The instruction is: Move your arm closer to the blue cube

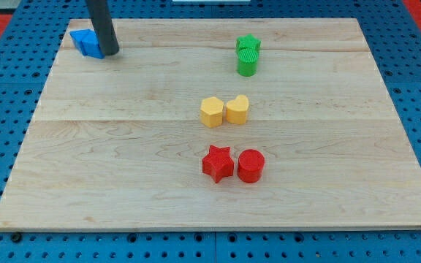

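Note:
The blue cube (86, 42) sits at the top left corner of the wooden board (123, 175). My dark rod comes down from the view's top, and my tip (111, 52) rests on the board right against the cube's right side, hiding part of it.
A green star (248, 44) and a green cylinder (247, 64) stand together at the top right of centre. A yellow hexagon (211, 112) and a yellow heart (237, 109) sit mid-board. A red star (218, 162) and a red cylinder (251, 166) lie below them.

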### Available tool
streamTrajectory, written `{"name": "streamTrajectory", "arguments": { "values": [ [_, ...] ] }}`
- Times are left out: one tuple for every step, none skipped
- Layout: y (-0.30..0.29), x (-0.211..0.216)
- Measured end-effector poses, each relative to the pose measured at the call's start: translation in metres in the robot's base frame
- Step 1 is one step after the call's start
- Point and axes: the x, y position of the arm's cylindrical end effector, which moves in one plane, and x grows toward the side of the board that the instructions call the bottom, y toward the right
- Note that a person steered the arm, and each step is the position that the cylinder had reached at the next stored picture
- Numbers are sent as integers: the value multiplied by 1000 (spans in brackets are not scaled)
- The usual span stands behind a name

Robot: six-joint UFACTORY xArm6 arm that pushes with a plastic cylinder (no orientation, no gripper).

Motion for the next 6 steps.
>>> {"name": "streamTrajectory", "arguments": {
  "values": [
    [-4,10],
    [-3,45],
    [-25,41],
    [-11,25],
    [-3,11],
    [12,20]
  ]
}}
